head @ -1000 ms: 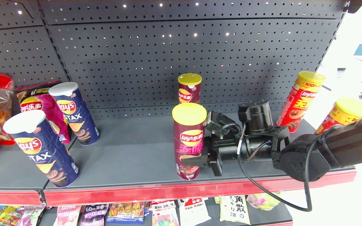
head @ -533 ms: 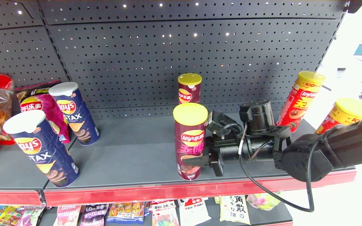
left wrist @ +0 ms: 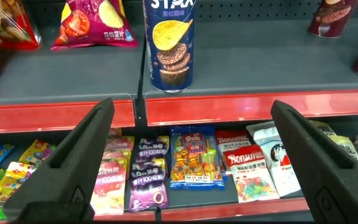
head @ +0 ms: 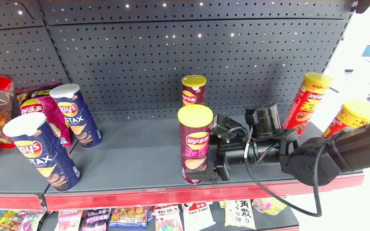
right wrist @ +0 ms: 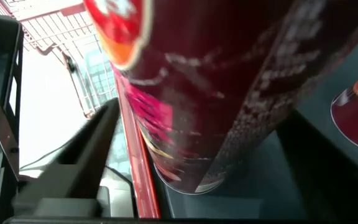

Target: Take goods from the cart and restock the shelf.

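Straddling maroon can at red shelf edge, right end effector spread wide.

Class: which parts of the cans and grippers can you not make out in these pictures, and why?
Head view: far jaw of the right gripper, behind the maroon cylindrical chip can with a yellow lid.
Head view: lower half of the rear maroon can, behind that can.
Left wrist view: top of the dark blue chip can, cut off by the edge.

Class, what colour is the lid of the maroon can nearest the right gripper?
Yellow. The lid shows best in the head view.
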{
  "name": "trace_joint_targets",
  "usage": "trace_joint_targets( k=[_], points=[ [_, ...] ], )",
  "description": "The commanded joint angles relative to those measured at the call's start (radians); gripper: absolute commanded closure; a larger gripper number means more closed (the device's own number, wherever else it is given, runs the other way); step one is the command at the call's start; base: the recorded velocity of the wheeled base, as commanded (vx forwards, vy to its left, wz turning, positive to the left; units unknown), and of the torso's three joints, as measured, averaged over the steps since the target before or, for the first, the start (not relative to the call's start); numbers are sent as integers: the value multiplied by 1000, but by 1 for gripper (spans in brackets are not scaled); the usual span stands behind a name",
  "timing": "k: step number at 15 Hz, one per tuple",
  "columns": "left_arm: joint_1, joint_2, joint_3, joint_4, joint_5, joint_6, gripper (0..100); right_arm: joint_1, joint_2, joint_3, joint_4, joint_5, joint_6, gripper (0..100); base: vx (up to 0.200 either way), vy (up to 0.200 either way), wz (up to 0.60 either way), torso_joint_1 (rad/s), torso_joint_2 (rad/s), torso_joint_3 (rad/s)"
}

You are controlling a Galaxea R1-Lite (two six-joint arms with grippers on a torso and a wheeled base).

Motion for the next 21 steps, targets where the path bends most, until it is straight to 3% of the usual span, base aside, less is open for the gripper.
trace_joint_targets(
  k=[1,10,14,18,21],
  points=[
    [0,1,0,0,0,0,0,1,-10,0,-3,2,0,0,0,0,0,0,0,0],
    [0,1,0,0,0,0,0,-55,-108,112,-3,0,11,0,0,0,0,0,0,0],
    [0,1,0,0,0,0,0,-78,-208,230,-2,-47,12,0,0,0,0,0,0,0],
    [0,1,0,0,0,0,0,-76,-354,436,-5,-112,3,0,0,0,0,0,0,0],
    [0,1,0,0,0,0,0,-73,-366,439,-23,-187,11,0,0,0,0,0,0,0]
  ],
)
